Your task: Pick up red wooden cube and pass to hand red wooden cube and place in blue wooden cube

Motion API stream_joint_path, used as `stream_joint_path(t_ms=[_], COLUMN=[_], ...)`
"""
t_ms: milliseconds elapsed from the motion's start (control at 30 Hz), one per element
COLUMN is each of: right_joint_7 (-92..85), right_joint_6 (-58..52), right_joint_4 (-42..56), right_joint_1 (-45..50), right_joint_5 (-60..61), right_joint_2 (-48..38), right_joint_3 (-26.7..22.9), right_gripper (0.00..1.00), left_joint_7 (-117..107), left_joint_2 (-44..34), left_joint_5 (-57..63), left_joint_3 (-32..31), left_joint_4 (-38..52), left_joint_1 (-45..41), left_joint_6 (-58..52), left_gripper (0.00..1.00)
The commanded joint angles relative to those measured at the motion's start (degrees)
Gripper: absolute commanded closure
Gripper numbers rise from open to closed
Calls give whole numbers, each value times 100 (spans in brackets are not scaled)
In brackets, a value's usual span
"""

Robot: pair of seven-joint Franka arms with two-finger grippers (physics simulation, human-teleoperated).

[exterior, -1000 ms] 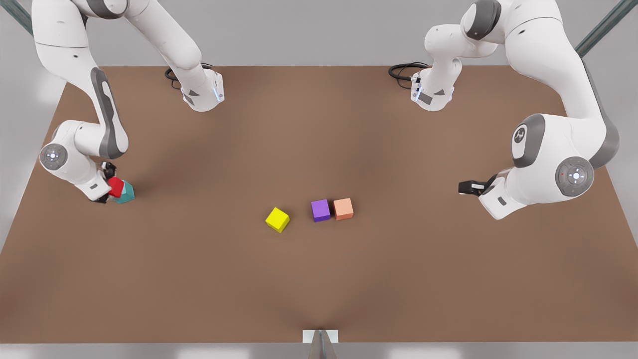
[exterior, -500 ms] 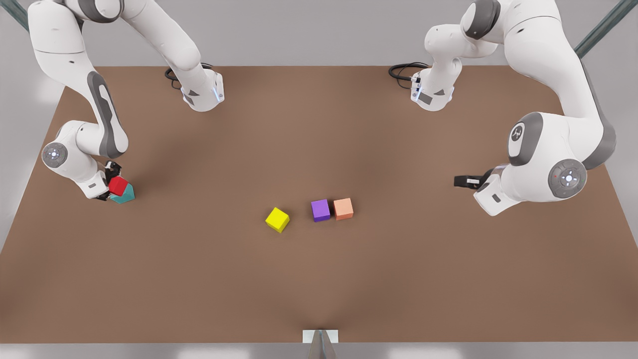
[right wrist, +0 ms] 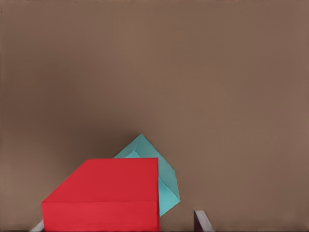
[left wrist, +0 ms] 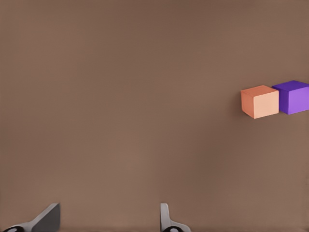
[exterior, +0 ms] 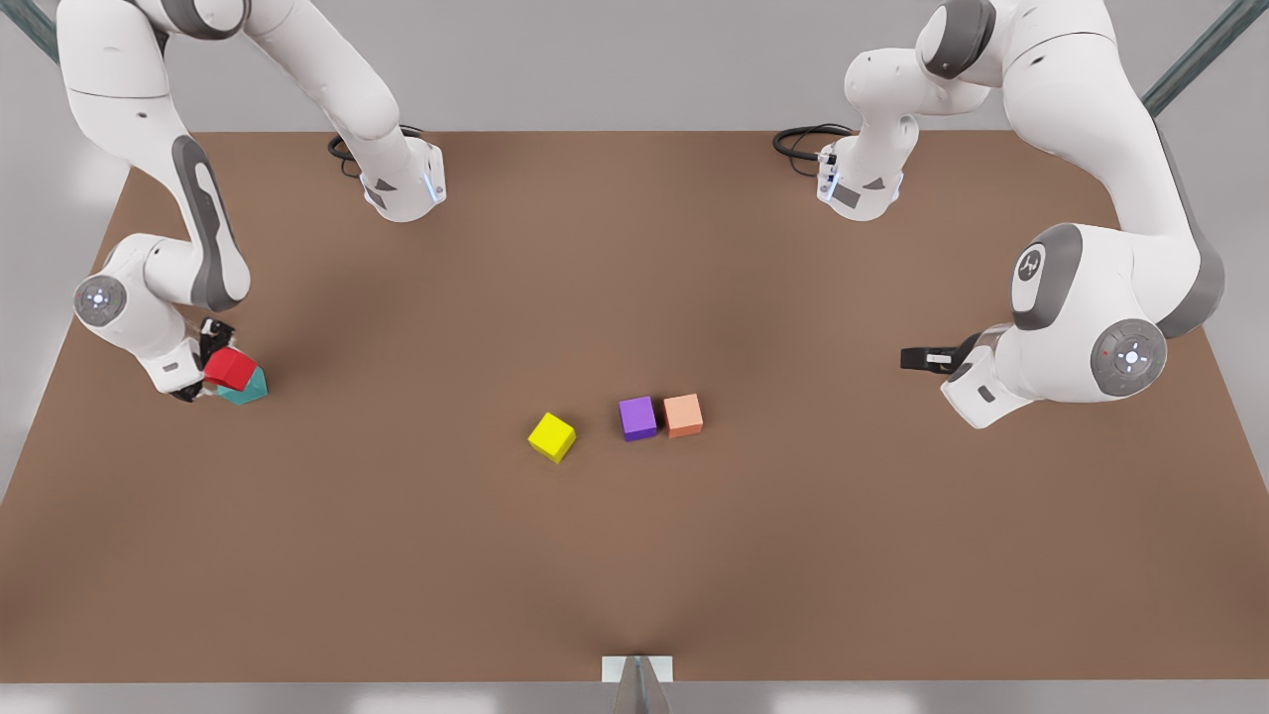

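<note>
Right end effector (exterior: 202, 363): it's backed off a touch toward the front view's left since a second ago, wrist swinging out, and its fingers (right wrist: 203, 221) now look spread, one showing a clear gap to the cube.
Red cube (exterior: 230, 368): it was already up against the blue one a second ago; it's barely moved since, sitting tilted partly on top of it near the desk's edge at the front view's left.
Blue cube (exterior: 250, 387): hasn't budged, corner poking out from under the red cube in the right wrist view.
Meaning for the task: looks like the release. Hand-over done, placing all but finished, though that tilt says it may not sit steady.
Left end effector (exterior: 918, 358): it crept up half a second back and has parked since, over at the front view's right, fingers apart and nothing between them, waiting.
Desk (exterior: 634, 555): yellow cube (exterior: 551, 436), purple cube (exterior: 637, 417) and orange cube (exterior: 683, 415) untouched mid-desk.
Hard to make out: whether the far finger still brushes the red cube; the contact between the two cubes is hidden.
</note>
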Motion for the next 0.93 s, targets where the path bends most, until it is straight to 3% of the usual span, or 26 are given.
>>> stream_joint_path(t_ms=[0,167,267,333,400,433,500,633,667,700,733,800,900], right_joint_7=[196,117,538,3726,6724,7683,8316,8475,8476,8475,8484,8625,8634], right_joint_6=[-447,-1923,-2635,-3294,-3452,-4145,-5219,-6238,-6336,-6371,-6327,-5616,-5518], right_joint_4=[21,619,1480,2868,3528,3975,4951,5497,5506,5383,5208,4285,4249], right_joint_1=[19,36,335,985,1539,1820,2523,2611,2840,3444,4351,4466,4475], right_joint_5=[143,1119,1831,1823,655,565,618,1197,1321,1435,1778,1814,1822], right_joint_2=[-77,-482,-315,581,1021,995,1030,1004,802,415,91,-604,-657], right_joint_3=[34,518,659,659,624,641,650,650,553,-148,-1265,-1398,-1416], right_gripper=[0,0,0,0,0,0,0,0,0,0,0,0,0], left_joint_7=[-102,-102,-102,-102,-102,-102,-102,-102,-102,-102,-102,-102,-102], left_joint_2=[-7,-7,-7,-7,-7,-7,-7,-7,-7,-7,-7,-7,-7], left_joint_5=[-4,-4,-4,-4,-4,-4,-4,5,5,5,-4,-4,5], left_joint_3=[-1,-1,-1,-1,-1,-1,-1,-1,-1,7,7,-1,7], left_joint_4=[-1,-1,-1,-1,8,-1,8,8,8,8,8,8,8], left_joint_1=[0,0,0,0,0,0,0,0,0,9,18,9,18], left_joint_6=[-14,-14,-14,-14,-14,-14,-14,-5,-5,-14,-14,-23,-14], left_gripper=[0,0,0,0,0,0,0,0,0,0,0,0,0])
